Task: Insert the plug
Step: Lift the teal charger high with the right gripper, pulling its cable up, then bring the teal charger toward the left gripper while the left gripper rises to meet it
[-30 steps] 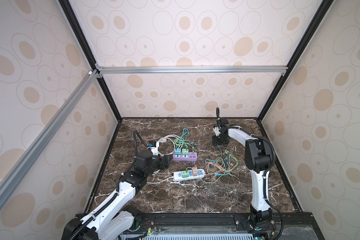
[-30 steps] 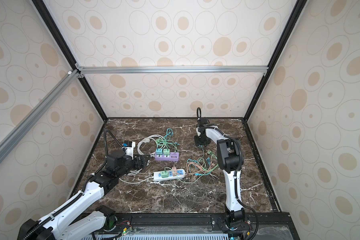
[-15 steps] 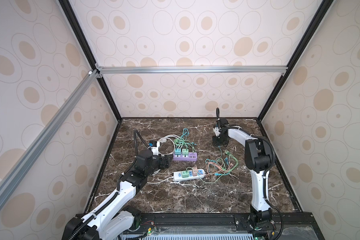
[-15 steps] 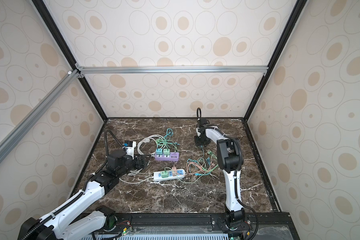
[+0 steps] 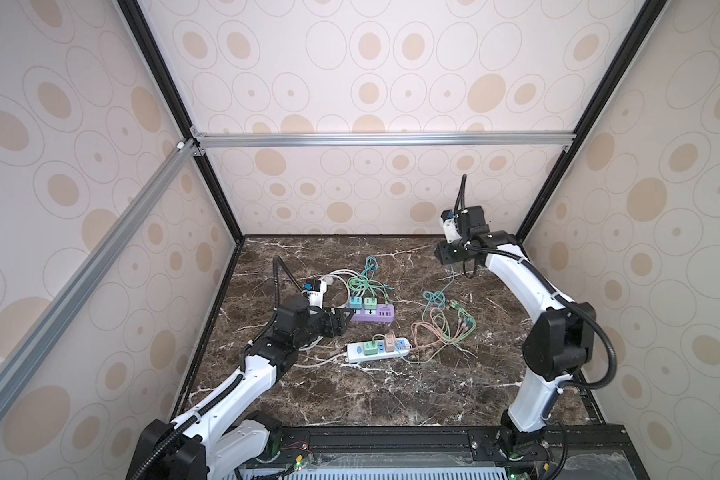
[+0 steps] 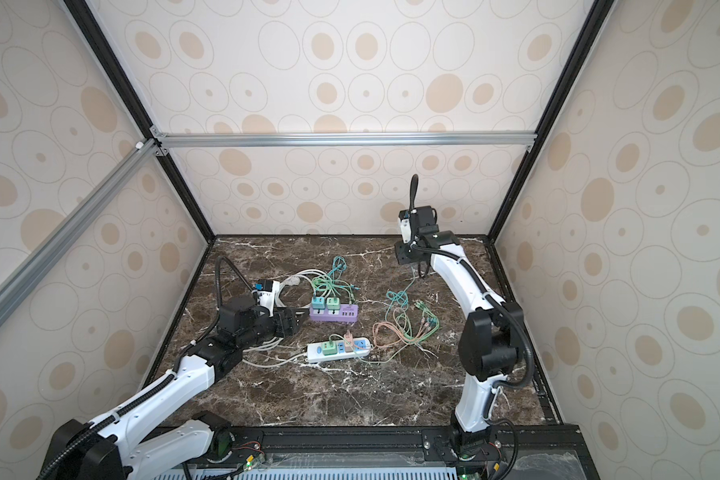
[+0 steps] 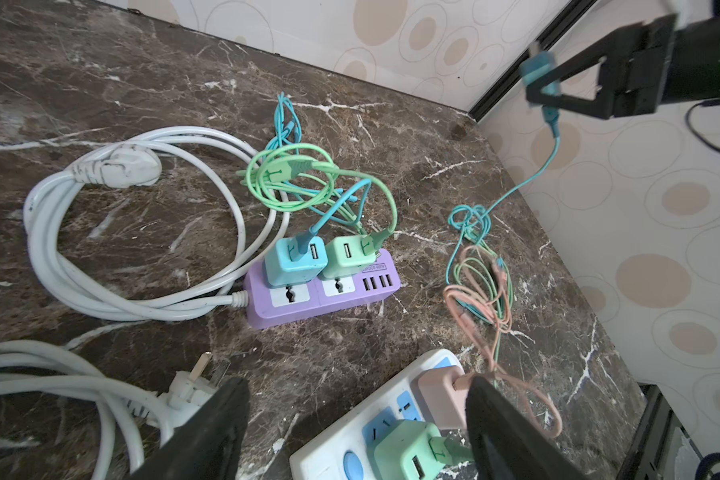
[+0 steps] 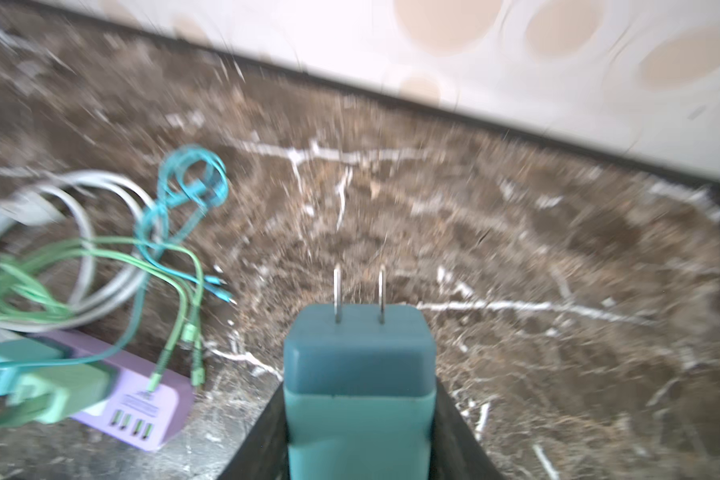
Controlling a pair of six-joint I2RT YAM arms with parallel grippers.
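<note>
Purple strip holds 2 chargers (both cabled).

A lab-style robot test cell: walls papered with beige ovals, framed by black posts and aluminium bars, box in a dark marble table. A left robot arm and a right robot arm rise from a black rail along its front edge.

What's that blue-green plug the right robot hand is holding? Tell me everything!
The teal plug is a chunky, rounded, plastic-looking block with two flat metal prongs pointing away from the right gripper, whose black jaws clamp its sides. It is held above the marble table near the back right corner, trailing a thin teal cable down to the tabletop.
</note>
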